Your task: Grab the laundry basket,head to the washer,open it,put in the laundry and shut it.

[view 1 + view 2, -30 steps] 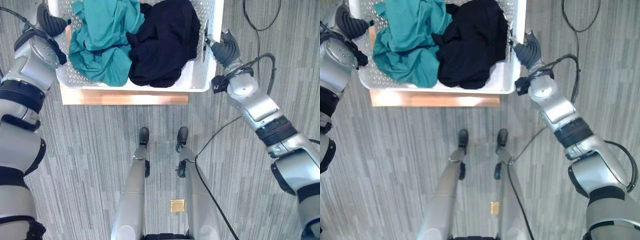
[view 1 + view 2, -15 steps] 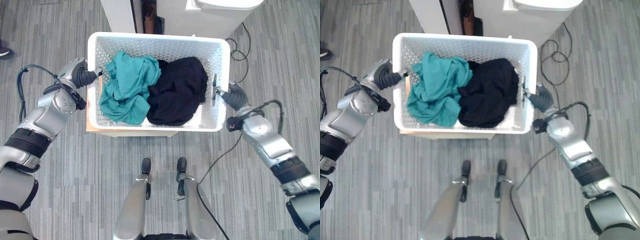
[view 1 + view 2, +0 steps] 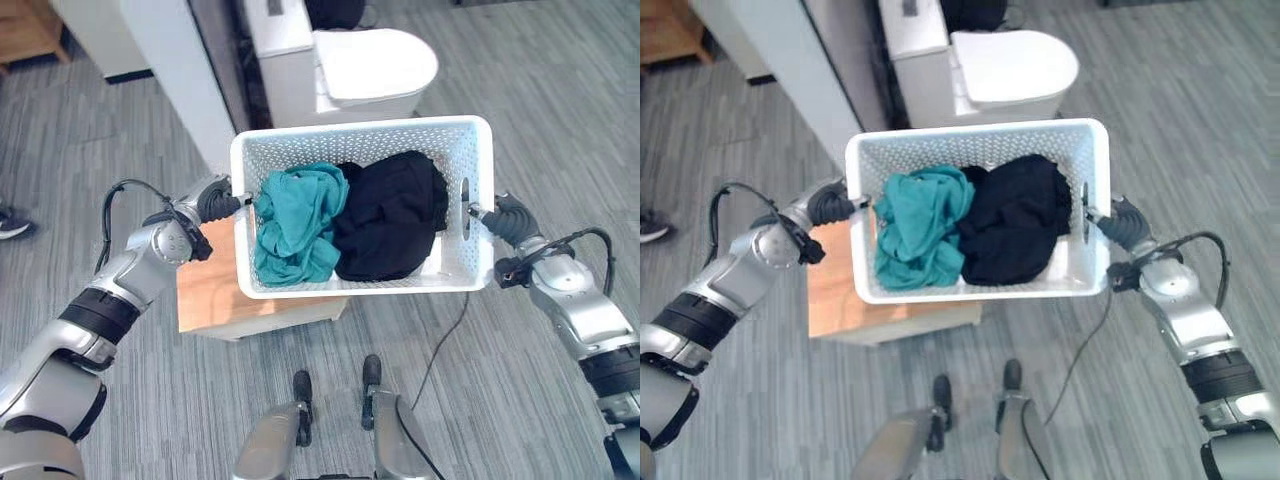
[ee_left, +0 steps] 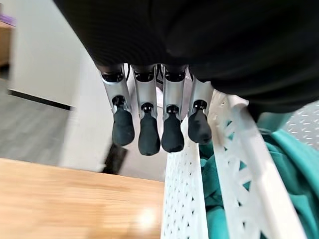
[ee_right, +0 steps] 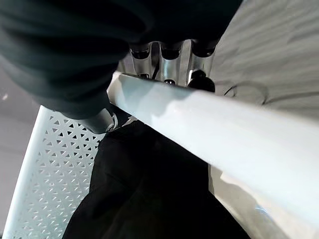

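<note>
Far left, a person's dark shoe [image 3: 10, 224] on the grey striped floor [image 3: 560, 90]; top left corner, edge of a wooden unit [image 3: 25, 25]; next to it a white panel [image 3: 165, 75] standing upright.

Left hand [image 3: 217, 200] at the left end of the white perforated plastic laundry basket [image 3: 300, 290], on the handle there; in the left wrist view its fingers [image 4: 149, 134] hang curled down over the outer side of the basket wall, thumb side hidden behind the rim, so it's clamped on that end.

Under the basket's left part, a low light-wood worktop [image 3: 210, 290]; basket looks held above it, whether it touches can't be told.

Inside the basket: crumpled teal cloth [image 3: 295, 225] in the left half, touching a crumpled black garment [image 3: 390, 215] in the right half; both lie below the rim.

Behind the basket, a white toilet with closed lid [image 3: 375, 65], dark gap beside it.

Right hand [image 3: 505, 218] at the basket's right end, by the handle slot; in the right wrist view fingers [image 5: 172, 74] are on the outer side of the white rim w/ thumb on the inner side, so it's closed round that edge; black garment shows just past it.

Basket hangs between both hands, roughly level, in front of the robot.
</note>
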